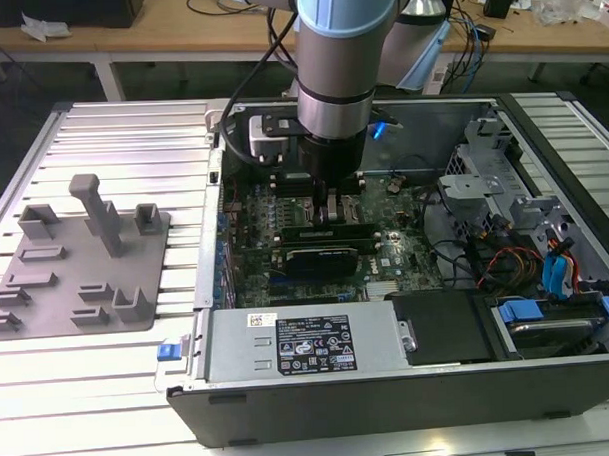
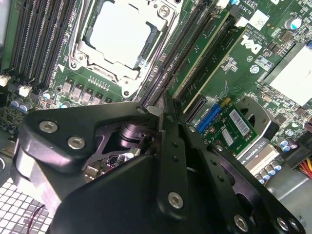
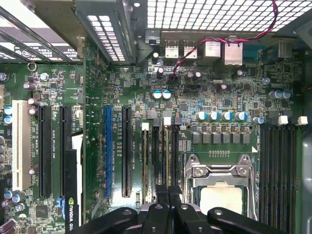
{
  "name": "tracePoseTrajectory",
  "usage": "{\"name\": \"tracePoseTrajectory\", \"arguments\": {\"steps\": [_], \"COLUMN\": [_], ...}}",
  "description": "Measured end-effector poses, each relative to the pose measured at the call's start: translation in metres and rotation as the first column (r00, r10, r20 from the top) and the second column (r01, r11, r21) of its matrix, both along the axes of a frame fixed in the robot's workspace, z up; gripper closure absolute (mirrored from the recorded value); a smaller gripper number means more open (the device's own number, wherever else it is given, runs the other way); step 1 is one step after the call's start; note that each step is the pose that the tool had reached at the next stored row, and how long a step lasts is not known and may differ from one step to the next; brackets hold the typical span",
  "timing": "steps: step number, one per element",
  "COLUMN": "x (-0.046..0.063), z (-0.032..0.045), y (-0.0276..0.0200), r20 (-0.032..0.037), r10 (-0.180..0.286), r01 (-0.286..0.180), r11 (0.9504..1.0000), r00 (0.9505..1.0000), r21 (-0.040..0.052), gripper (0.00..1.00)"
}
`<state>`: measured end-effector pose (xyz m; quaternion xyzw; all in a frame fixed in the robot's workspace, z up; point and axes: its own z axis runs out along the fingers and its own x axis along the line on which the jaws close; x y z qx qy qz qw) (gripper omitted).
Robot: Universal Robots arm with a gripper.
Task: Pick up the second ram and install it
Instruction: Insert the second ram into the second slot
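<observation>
I see print in several places, though none that I can give word for word. On the power supply cover, along the computer case's edge, sit a black-and-white label and a small white sticker. White lettering marks the motherboard, and a white label lies on the small green card. Near my gripper, the black expansion card bears pale lettering.

A work table topped with pale ribbed metal slats fills the foreground of the exterior view, and bright overhead light glares off the slats along its near edge. Behind it stands a long wooden bench on white legs, with loose cables and a dark box lying on it. The floor under the bench is dark.
</observation>
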<state>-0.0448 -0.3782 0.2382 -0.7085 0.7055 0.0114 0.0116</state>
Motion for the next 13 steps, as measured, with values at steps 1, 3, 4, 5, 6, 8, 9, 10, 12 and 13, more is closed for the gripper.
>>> {"name": "tracePoseTrajectory", "arguments": {"steps": [1,3,4,5,6,8,9,10,12,13], "x": [0.0,0.0,0.0,0.0,0.0,0.0,0.0,0.0,0.0,0.0], "z": [-0.0001,-0.0002,-0.0002,-0.0002,-0.0003,-0.0008,-0.0006,0.0004,0.0013,0.0014], "y": [0.0,0.0,0.0,0.0,0.0,0.0,0.0,0.0,0.0,0.0], "r20": [0.0,0.0,-0.0001,0.0,-0.0001,-0.0001,0.0,0.0,0.0001,0.0001], "r10": [0.0,0.0,0.0,0.0,0.0,0.0,0.0,0.0,0.0,0.0], "r01": [0.0,0.0,0.0,0.0,0.0,0.0,0.0,0.0,0.0,0.0], "r11": [1.0,1.0,1.0,1.0,1.0,1.0,1.0,1.0,1.0,1.0], "r00": [1.0,1.0,1.0,1.0,1.0,1.0,1.0,1.0,1.0,1.0], "r21": [-0.0001,0.0,0.0,0.0,0.0,-0.0001,0.0001,0.0001,0.0002,0.0003], "gripper": [0.91,0.91,0.91,0.91,0.91,0.91,0.91,0.91,0.91,0.91]}}
